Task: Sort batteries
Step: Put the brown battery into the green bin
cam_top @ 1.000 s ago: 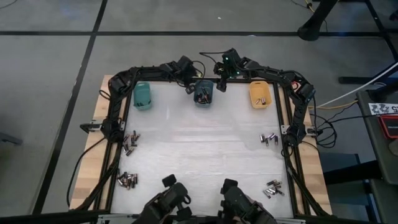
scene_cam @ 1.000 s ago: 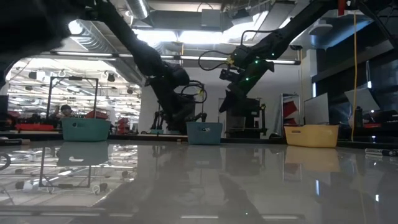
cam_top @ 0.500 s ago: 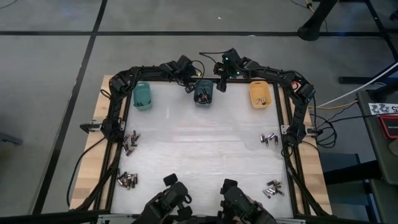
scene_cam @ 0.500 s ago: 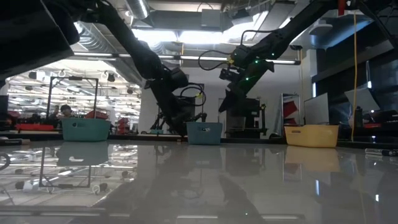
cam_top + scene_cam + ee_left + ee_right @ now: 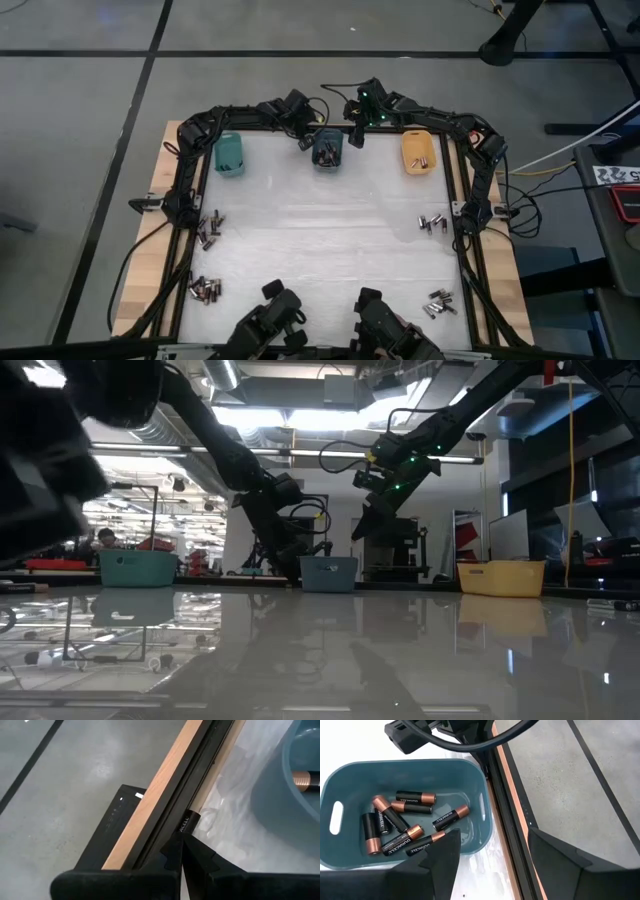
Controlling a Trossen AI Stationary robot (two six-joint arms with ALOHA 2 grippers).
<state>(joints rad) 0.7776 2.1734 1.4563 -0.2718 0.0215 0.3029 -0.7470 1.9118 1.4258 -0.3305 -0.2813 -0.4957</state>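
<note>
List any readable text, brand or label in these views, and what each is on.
"DURACELL": on the black-and-copper batteries lying in the blue bin, right wrist view.
"...ACELL": partial print on the battery lying just beyond the tip of the shut left end effector, left wrist view.
White marks on the black bracket below the table edge: too small to read.
Black-and-white tag at the right edge of the high view: too small to read.

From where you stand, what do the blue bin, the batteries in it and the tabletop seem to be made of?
Blue bin: probably moulded plastic; smooth matte walls, rounded corners, cut-out handle slot.
Batteries: apparently metal cells in a printed black wrap, with shiny copper-coloured ends.
Tabletop: a glossy whitish sheet, exact material unclear; it mirrors the bins and ceiling lights.
</note>
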